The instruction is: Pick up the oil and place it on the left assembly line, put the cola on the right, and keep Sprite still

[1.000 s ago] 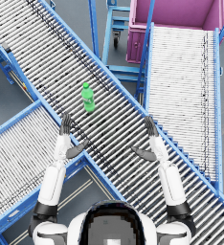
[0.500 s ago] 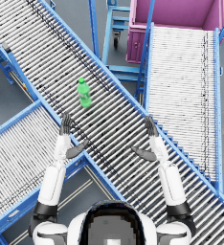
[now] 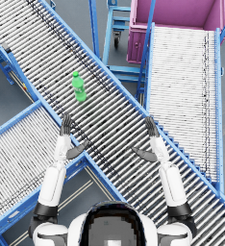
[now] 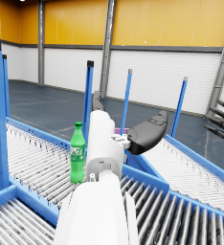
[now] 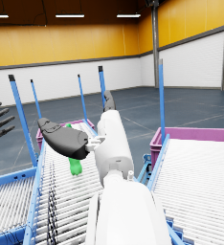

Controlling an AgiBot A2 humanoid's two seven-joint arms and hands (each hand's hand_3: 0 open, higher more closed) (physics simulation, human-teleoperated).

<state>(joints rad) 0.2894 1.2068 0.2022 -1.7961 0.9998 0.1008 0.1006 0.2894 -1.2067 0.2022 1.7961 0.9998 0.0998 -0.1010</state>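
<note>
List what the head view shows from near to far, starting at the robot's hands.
Level with each other, left hand and right hand → green Sprite bottle, upright on the long roller conveyor → pink bin at the far right.

Three cameras, one conveyor (image 3: 115, 120)
Head camera looks steeply down; wrist cameras (both low and close) look level along it, sharing the green bottle (image 3: 78, 87) at lower left.
</note>
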